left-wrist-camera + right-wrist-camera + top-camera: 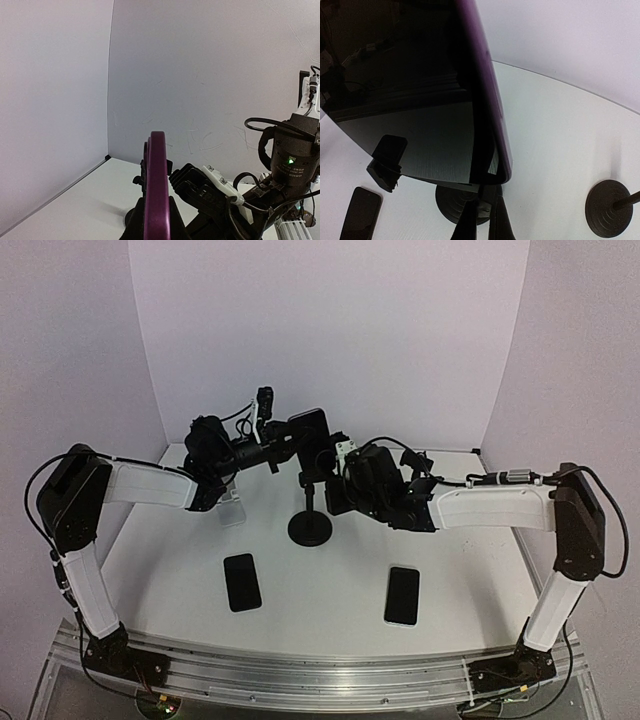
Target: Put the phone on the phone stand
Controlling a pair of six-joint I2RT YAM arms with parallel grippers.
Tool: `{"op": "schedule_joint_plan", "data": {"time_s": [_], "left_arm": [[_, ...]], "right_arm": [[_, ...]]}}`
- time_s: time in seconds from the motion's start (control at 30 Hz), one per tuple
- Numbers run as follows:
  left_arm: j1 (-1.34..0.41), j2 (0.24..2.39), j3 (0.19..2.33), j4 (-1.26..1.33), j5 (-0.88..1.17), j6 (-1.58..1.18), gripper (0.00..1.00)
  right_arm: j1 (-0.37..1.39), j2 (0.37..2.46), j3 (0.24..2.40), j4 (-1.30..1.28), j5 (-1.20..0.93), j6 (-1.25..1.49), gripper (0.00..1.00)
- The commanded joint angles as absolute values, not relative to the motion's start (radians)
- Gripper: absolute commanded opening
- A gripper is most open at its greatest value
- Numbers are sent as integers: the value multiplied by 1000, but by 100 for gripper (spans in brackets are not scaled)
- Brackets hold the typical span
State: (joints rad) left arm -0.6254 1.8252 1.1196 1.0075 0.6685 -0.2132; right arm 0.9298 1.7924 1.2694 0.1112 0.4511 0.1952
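Note:
My left gripper (292,438) is shut on the flat faces of a purple-rimmed phone (308,429) and holds it upright in the air above the black phone stand (311,528). In the left wrist view the phone's purple edge (156,165) rises between the dark fingers of that gripper (156,212), with a second stand farther off behind it. My right gripper (335,480) reaches in from the right at the stand's neck. Its fingers (485,212) are shut together just under the phone's lower corner (490,150), above the stand's round base (452,200). They do not pinch the neck.
Two more dark phones lie flat on the white table, one at front left (242,581) and one at front right (402,595). A second round black base (609,207) shows in the right wrist view. A clear plastic piece (232,510) sits under the left arm.

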Motion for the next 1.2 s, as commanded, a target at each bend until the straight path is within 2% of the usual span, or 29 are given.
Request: {"op": "schedule_joint_plan", "data": {"time_s": [0.0, 0.27, 0.5, 0.9, 1.17], "left_arm": [[-641, 1876, 1067, 803, 735, -246, 0], [-640, 1872, 1029, 580, 670, -205, 0], [-635, 1870, 1009, 536, 581, -118, 0], [-590, 1871, 1086, 380, 637, 51, 0], [-584, 1858, 1094, 360, 682, 52, 0]], "right_arm": [[943, 1777, 1299, 210, 416, 198, 0], [942, 1781, 1300, 210, 446, 206, 0], [911, 1763, 1272, 198, 458, 250, 0], [869, 1719, 1247, 185, 451, 249, 0], [850, 1736, 1268, 186, 432, 253, 0]]}}
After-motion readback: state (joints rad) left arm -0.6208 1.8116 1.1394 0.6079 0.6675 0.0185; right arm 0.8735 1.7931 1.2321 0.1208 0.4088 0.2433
